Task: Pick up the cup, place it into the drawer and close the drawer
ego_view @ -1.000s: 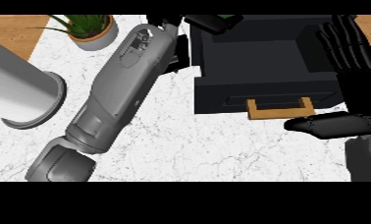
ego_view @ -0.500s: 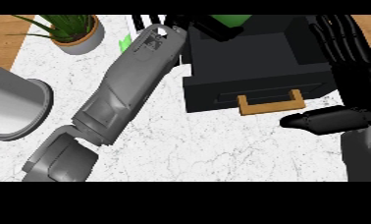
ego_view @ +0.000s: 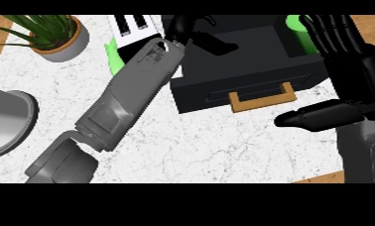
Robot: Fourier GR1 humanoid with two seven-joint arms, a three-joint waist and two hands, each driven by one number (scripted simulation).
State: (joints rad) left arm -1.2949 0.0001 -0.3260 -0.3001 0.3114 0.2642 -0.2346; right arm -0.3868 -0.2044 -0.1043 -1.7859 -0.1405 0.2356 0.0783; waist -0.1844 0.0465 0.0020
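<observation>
**While the drawer stands open, my left hand works at its far corner**

Since the head view looks steeply down, I read the scene from above. My left forearm runs diagonally up the marble counter [ego_view: 219,155] and ends at the left hand [ego_view: 192,28], whose fingers are curled over the back left edge of the black drawer [ego_view: 242,66]. I cannot tell whether they hold anything. A green object [ego_view: 296,36], probably the cup, shows at the drawer's far right, half hidden behind my right hand [ego_view: 341,61]; whether it sits inside the drawer or just beyond it I cannot say. That right hand rests at the view's right edge, fingers straight and up, thumb out, holding nothing. The wooden handle [ego_view: 264,98] faces me, so I judge a push there would close the drawer. A potted plant [ego_view: 51,34] stands far left, well apart.
</observation>
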